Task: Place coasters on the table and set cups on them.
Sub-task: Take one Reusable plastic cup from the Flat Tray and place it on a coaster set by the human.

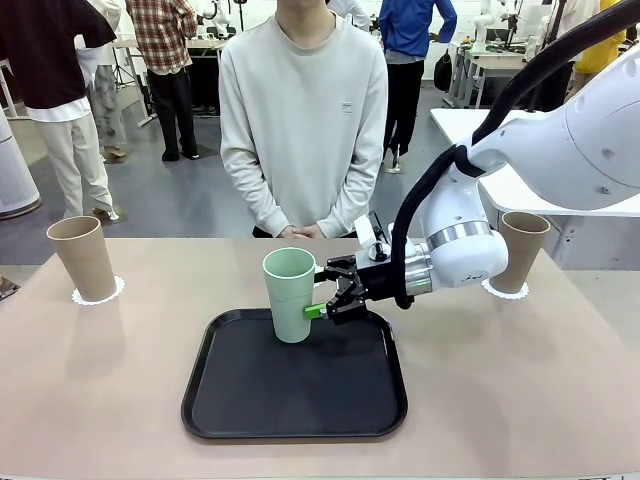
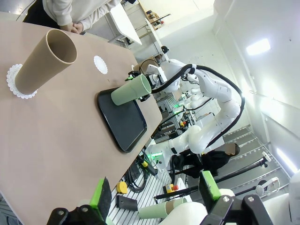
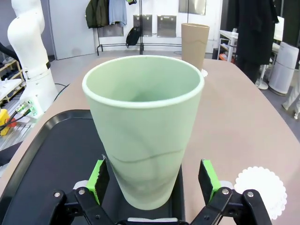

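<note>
The right arm reaches in from the right, forearm bent down and wrist turned level, so the right gripper points left across the counter. Its fingers are released and spread wide, one on each side of the green cup; the pads stand just beside the cup wall, apart from it. The green cup stands upright at the far edge of the black tray, at counter centre.

The left gripper hangs off the counter's left, fingers released, gripping nothing.

One brown cup stands upright on a coaster at far left. A second brown cup stands on a coaster at far right, partly behind the right arm. A third coaster lies bare on the counter just beyond the tray's far edge. A person stands at the far side, hands clasped.
</note>
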Robot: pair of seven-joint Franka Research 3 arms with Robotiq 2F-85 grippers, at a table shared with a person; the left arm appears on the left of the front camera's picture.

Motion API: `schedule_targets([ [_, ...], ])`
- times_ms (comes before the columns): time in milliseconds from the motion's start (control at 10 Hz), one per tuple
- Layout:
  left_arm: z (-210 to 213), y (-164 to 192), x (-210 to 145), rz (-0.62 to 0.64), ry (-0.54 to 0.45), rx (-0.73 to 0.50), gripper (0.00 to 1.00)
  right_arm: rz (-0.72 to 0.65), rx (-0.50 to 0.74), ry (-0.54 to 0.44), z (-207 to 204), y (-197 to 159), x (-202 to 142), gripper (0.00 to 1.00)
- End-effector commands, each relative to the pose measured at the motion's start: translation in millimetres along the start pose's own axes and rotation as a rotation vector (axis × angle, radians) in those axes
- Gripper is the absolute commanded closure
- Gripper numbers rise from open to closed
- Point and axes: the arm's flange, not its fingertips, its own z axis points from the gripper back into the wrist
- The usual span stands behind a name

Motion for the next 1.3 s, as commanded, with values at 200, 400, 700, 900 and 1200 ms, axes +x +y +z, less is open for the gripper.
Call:
schedule_targets([
  [200, 1, -2, -1, -0.003, -0.003, -0.008, 0.0, 0.0, 0.049, 0.003, -25, -5, 3, 0.0],
  [400, 1, -2, -1, -0.003, -0.003, -0.008, 0.0, -0.021, 0.075, 0.017, -34, -6, 3, 0.0],
  [700, 1, -2, -1, -0.003, -0.003, -0.008, 0.0, 0.022, 0.082, 0.016, -41, -6, 3, 0.2],
  [900, 1, -2, -1, -0.003, -0.003, -0.008, 0.0, 0.024, 0.075, 0.031, -41, -6, 3, 0.79],
  [1200, 1, -2, -1, -0.003, -0.003, -0.008, 0.0, -0.142, 0.008, 0.07, -27, 17, 37, 1.0],
])
